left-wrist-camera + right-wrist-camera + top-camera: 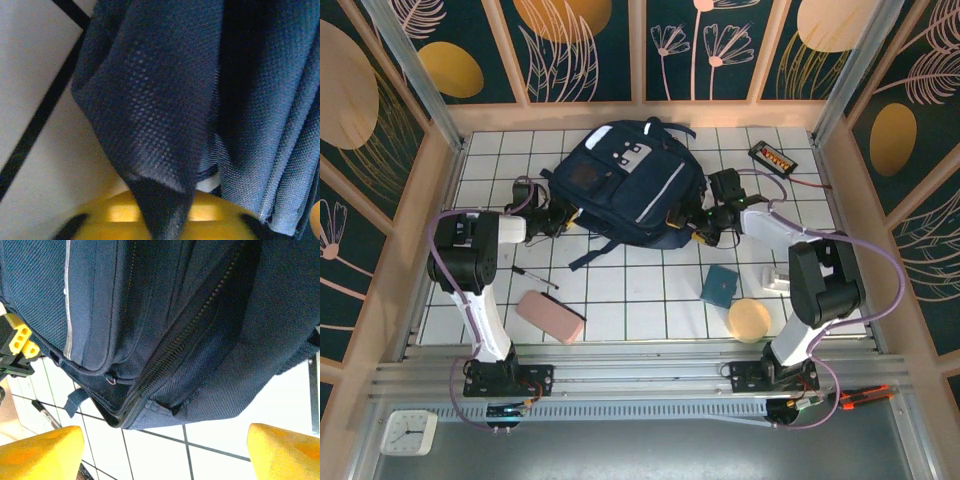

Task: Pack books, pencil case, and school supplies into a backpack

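The navy backpack (625, 185) lies at the back middle of the tiled table. My left gripper (560, 215) is at its left edge, shut on a fold of the backpack's mesh fabric (150, 125), pinched between the yellow jaws (162, 215). My right gripper (705, 228) is open at the bag's lower right corner, its fingers (40, 452) apart on either side of bare tile, just short of the closed zip (185, 335). The pink pencil case (549, 317), black pen (533, 276) and teal pad (720, 286) lie on the table. The books are out of view.
A round tan disc (750, 320) and a small white object (778, 282) lie near the right arm. A black device with orange buttons (772, 157) sits at the back right. Wooden walls enclose the table.
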You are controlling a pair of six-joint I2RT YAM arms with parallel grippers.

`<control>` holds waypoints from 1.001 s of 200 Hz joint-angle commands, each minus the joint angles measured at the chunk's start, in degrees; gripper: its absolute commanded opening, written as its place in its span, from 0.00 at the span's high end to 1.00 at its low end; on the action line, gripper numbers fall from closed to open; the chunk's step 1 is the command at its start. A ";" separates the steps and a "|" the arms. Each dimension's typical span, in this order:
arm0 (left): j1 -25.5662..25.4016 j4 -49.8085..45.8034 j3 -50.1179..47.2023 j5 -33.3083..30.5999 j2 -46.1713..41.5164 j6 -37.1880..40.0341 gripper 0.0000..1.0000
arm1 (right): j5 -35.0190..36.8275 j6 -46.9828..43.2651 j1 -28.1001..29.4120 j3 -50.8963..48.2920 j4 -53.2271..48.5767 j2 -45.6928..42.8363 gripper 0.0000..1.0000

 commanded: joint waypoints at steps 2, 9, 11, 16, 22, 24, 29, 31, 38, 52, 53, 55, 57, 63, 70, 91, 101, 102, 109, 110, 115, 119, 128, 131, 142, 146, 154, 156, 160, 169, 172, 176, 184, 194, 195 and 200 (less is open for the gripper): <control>-0.83 0.79 -3.50 -0.36 0.17 -1.37 0.97 | 2.64 -1.70 0.71 -2.21 2.41 -4.63 0.15; -0.83 1.45 -4.31 -0.25 -0.92 -1.99 0.98 | 4.41 -1.89 0.99 -2.77 3.18 -5.87 0.13; -0.83 1.62 -4.51 -0.19 -1.29 -2.13 0.99 | 5.01 -1.98 1.10 -3.02 3.41 -6.47 0.13; -0.83 1.82 -4.90 0.04 -2.09 -2.41 1.00 | 6.58 -2.36 1.43 -3.46 4.05 -7.77 0.07; -0.83 1.84 -5.14 0.36 -3.05 -2.67 1.00 | 8.79 -2.68 1.95 -3.98 4.74 -9.52 0.01; -0.85 1.87 -5.22 0.46 -3.34 -2.79 1.00 | 9.62 -2.81 2.09 -4.09 5.03 -10.15 0.01; -0.83 1.95 -5.38 0.73 -4.20 -3.30 1.00 | 12.03 -2.81 2.70 -4.51 5.60 -12.04 0.01; -0.83 1.99 -5.41 0.84 -4.50 -3.45 1.00 | 12.40 -2.81 2.82 -4.58 5.60 -12.40 0.01; -0.87 2.09 -5.46 1.09 -5.67 -4.17 1.00 | 14.56 -2.15 3.27 -4.75 6.07 -14.69 0.01; -1.02 2.10 -5.39 1.43 -7.65 -5.45 1.00 | 15.53 -0.84 3.52 -5.05 6.52 -17.41 0.01; -1.01 2.08 -5.38 1.51 -7.74 -5.53 1.00 | 15.47 -0.68 3.53 -5.03 6.50 -17.50 0.01; -1.00 2.11 -5.37 1.56 -7.92 -5.81 1.00 | 15.42 -0.49 3.50 -4.94 6.42 -17.68 0.01; -1.05 2.14 -5.26 1.64 -8.18 -5.97 1.00 | 15.34 -0.20 3.47 -4.97 6.33 -17.86 0.01; -1.09 2.17 -5.32 1.87 -8.75 -6.65 1.00 | 15.30 0.81 3.57 -4.60 5.60 -18.02 0.01; -1.15 2.80 -5.65 2.04 -9.56 -7.81 1.00 | 15.45 2.10 3.88 -4.26 4.39 -17.91 0.01; -1.59 5.42 -6.81 3.06 -11.72 -11.86 1.00 | 17.50 3.67 7.89 -1.84 1.30 -17.16 0.01; -2.07 5.71 -7.16 3.38 -12.82 -13.14 1.00 | 20.24 4.52 11.67 1.40 -2.41 -15.75 0.01; -2.11 5.78 -7.19 3.40 -12.96 -13.29 1.00 | 20.55 4.64 12.18 1.76 -2.84 -15.57 0.01; -2.47 5.86 -7.37 3.56 -13.77 -14.09 1.00 | 22.20 5.30 14.61 4.12 -5.66 -14.21 0.01; -2.52 5.85 -7.43 3.58 -13.96 -14.20 1.00 | 22.44 5.42 15.30 4.57 -6.49 -13.71 0.01; -2.77 6.01 -7.54 3.60 -14.57 -14.66 1.00 | 22.96 5.98 16.69 6.32 -8.41 -12.63 0.01; -2.96 5.98 -7.56 3.52 -14.68 -14.87 1.00 | 23.68 6.66 18.12 7.88 -9.87 -11.54 0.01; -3.49 6.10 -7.52 3.73 -16.28 -15.27 1.00 | 26.20 8.23 21.82 10.95 -12.25 -9.49 0.01; -3.61 6.29 -7.48 3.89 -16.51 -15.40 1.00 | 27.10 8.88 23.19 11.72 -12.88 -8.95 0.01; -4.11 7.21 -7.56 4.36 -16.98 -15.91 1.00 | 32.27 12.07 27.76 14.67 -15.19 -6.79 0.01; -4.23 7.84 -7.73 4.43 -17.12 -16.17 1.00 | 33.43 13.21 29.01 15.66 -15.99 -5.75 0.01; -4.52 9.20 -8.20 4.63 -17.47 -16.99 1.00 | 35.13 16.02 30.94 17.37 -17.79 -3.54 0.03; -4.59 9.51 -8.38 4.65 -17.55 -17.18 1.00 | 35.45 16.80 31.22 17.90 -18.27 -2.90 0.03; -4.73 10.17 -8.59 4.73 -17.75 -17.52 1.00 | 35.86 17.94 32.04 18.78 -18.97 -1.74 0.04; -4.91 11.17 -9.11 4.83 -18.22 -18.12 1.00 | 36.53 19.71 33.69 20.65 -20.20 0.59 0.06; -4.95 11.48 -9.29 4.90 -18.40 -18.36 1.00 | 37.17 20.64 34.33 21.44 -21.21 1.65 0.07; -4.96 11.91 -9.54 5.04 -18.61 -18.52 1.00 | 37.60 21.26 34.78 22.14 -21.83 2.33 0.07; -4.96 11.86 -9.74 5.39 -19.12 -18.68 1.00 | 37.75 22.02 35.65 23.66 -22.60 4.06 0.09; -5.01 11.85 -10.08 5.65 -19.89 -18.70 1.00 | 37.58 22.27 36.29 25.27 -23.20 5.86 0.12; -5.03 11.88 -10.10 5.73 -19.97 -18.74 1.00 | 37.61 22.39 36.31 25.43 -23.35 6.04 0.12; -5.04 11.83 -10.33 5.87 -20.20 -18.75 1.00 | 38.04 22.89 36.39 26.21 -24.02 6.84 0.12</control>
